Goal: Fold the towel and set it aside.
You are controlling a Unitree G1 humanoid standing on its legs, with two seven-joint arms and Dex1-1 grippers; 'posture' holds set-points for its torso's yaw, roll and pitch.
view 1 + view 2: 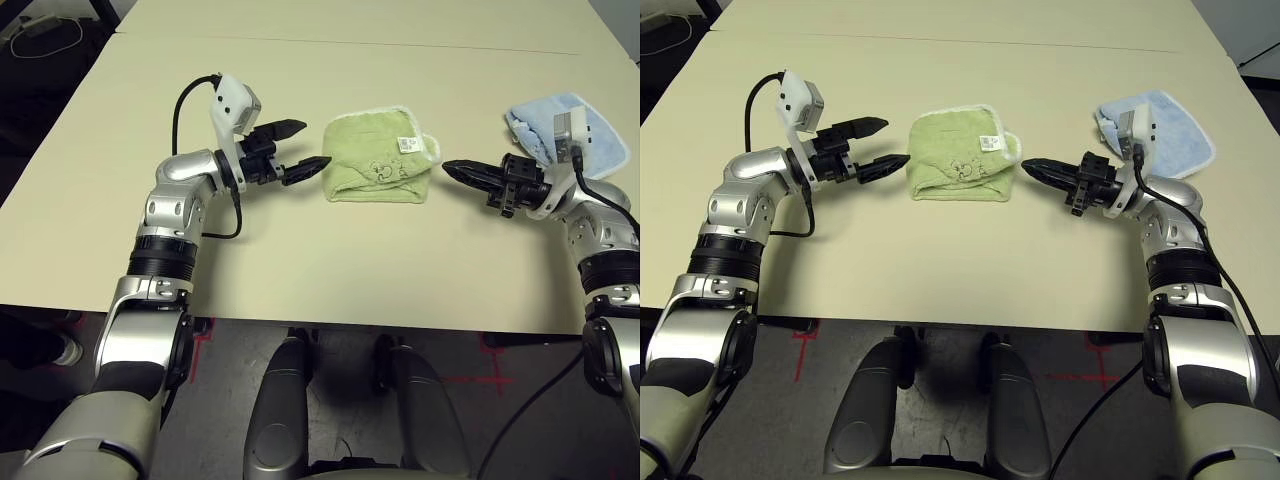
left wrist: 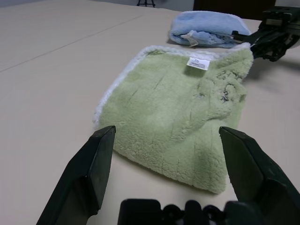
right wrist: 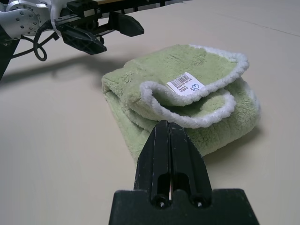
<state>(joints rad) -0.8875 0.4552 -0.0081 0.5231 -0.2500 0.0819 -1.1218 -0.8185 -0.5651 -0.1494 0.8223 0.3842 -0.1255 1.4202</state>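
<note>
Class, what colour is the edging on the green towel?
White, on the towel; it shows best in the right wrist view.

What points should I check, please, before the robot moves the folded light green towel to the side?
1. Light green terry towel folded: ok, though one white-edged corner bulges open.
2. Left gripper open: ok.
3. Right gripper open for grasping: not ok, shut.
4. Either gripper holding the towel: not ok, both are apart from it.
5. Light blue terry towel apart from the green one: ok.
6. Beige table has free room nearby: ok.
</note>
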